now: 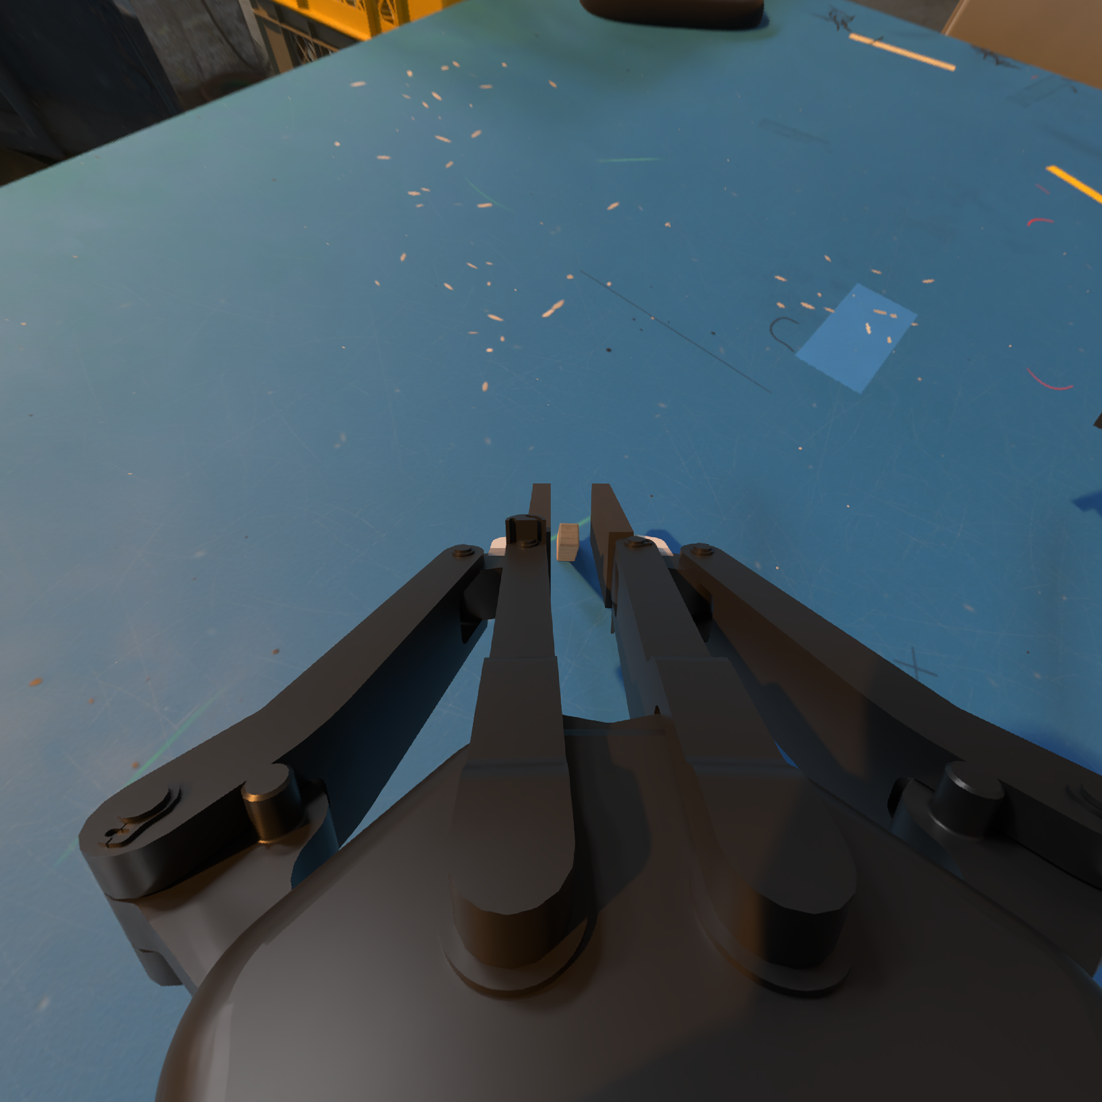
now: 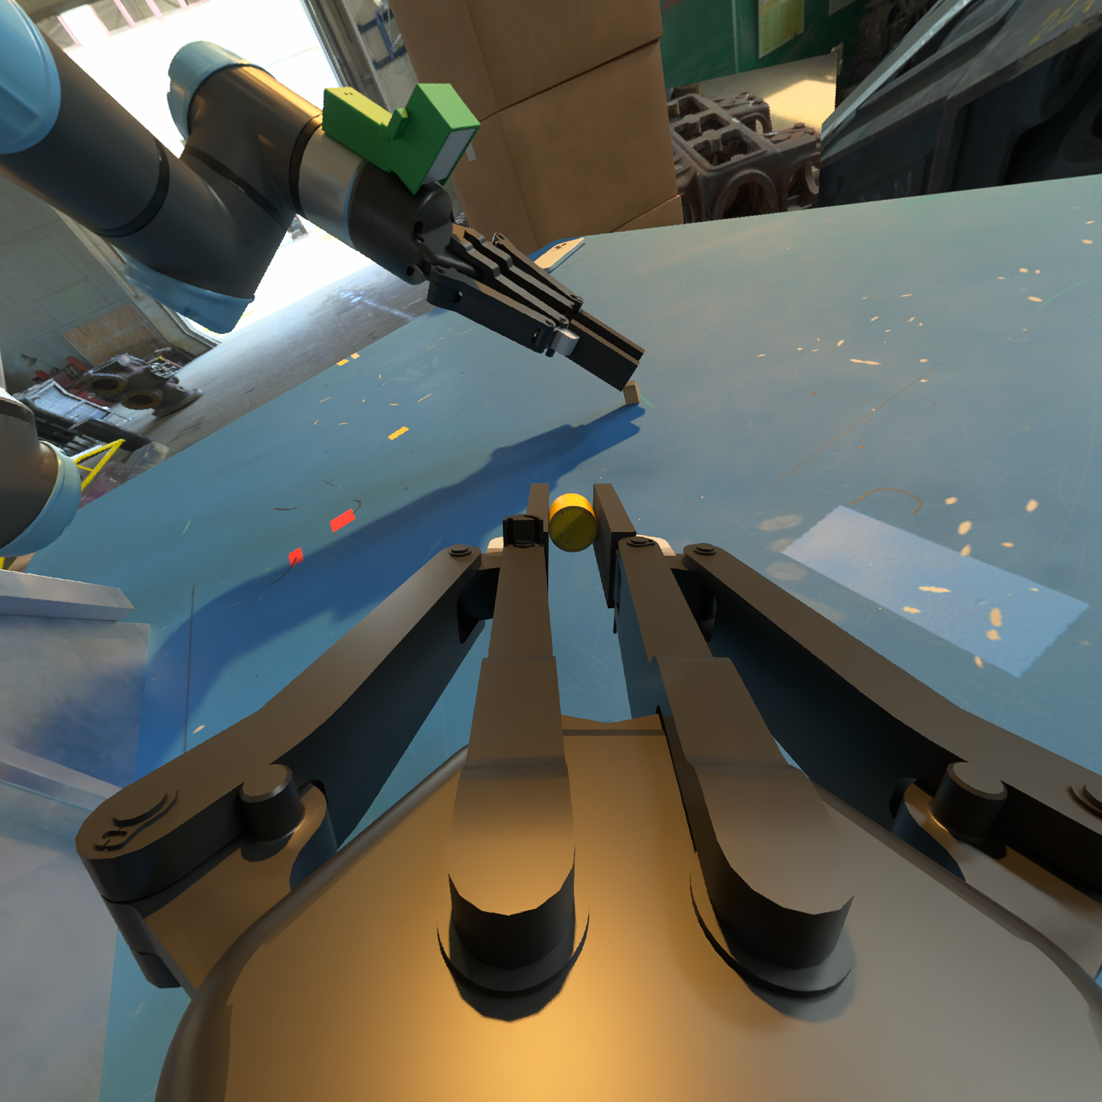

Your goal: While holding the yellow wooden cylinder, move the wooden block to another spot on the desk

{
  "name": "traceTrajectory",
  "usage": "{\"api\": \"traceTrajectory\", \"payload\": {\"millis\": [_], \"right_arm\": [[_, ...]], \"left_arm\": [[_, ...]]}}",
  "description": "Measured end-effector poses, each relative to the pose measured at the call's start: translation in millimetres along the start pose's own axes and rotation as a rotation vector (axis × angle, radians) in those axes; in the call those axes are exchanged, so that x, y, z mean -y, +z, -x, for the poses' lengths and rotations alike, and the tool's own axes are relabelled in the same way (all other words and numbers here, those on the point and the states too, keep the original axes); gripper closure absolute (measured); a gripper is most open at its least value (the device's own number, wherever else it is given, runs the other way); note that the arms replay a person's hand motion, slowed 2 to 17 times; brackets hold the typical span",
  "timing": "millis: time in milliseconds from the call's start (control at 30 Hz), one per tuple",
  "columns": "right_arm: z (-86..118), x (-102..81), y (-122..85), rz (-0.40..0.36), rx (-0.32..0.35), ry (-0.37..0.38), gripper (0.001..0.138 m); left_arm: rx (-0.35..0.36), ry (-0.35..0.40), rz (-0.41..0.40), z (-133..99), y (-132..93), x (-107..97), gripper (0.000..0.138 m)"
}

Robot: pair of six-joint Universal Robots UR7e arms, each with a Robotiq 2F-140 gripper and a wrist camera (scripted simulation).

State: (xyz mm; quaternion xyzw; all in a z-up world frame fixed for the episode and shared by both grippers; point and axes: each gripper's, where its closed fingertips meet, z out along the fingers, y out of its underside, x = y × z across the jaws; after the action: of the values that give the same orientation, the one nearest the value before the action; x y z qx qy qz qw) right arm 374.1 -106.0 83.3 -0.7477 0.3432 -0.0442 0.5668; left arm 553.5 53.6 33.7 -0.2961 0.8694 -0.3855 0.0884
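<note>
The small pale wooden block (image 1: 567,541) lies on the blue desk (image 1: 298,417), seen through the narrow gap between my left gripper's (image 1: 570,495) fingers; blue desk shows between the block and the right finger. In the right wrist view the block (image 2: 632,393) sits on the desk just under the left gripper's (image 2: 623,370) tips. My right gripper (image 2: 571,495) is shut on the yellow wooden cylinder (image 2: 572,523), held above the desk (image 2: 835,358) with its round end facing the camera.
The left arm (image 2: 209,179) reaches in from the upper left and casts a long shadow. Cardboard boxes (image 2: 566,119) stand beyond the far desk edge. A lighter blue patch (image 1: 856,337) marks the desk. A dark object (image 1: 671,12) sits at the far edge.
</note>
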Motion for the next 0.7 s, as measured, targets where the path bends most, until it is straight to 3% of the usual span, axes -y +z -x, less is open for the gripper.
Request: {"api": "traceTrajectory", "payload": {"millis": [267,700], "right_arm": [[0,1.8,-2,-0.007,-0.009,-0.008,0.119],[0,2.1,-2,-0.012,0.001,0.001,0.119]], "left_arm": [[0.038,0.027,0.071,2,11,-7,0.123],[0.049,0.060,0.057,-2,9,-4,0.130]]}}
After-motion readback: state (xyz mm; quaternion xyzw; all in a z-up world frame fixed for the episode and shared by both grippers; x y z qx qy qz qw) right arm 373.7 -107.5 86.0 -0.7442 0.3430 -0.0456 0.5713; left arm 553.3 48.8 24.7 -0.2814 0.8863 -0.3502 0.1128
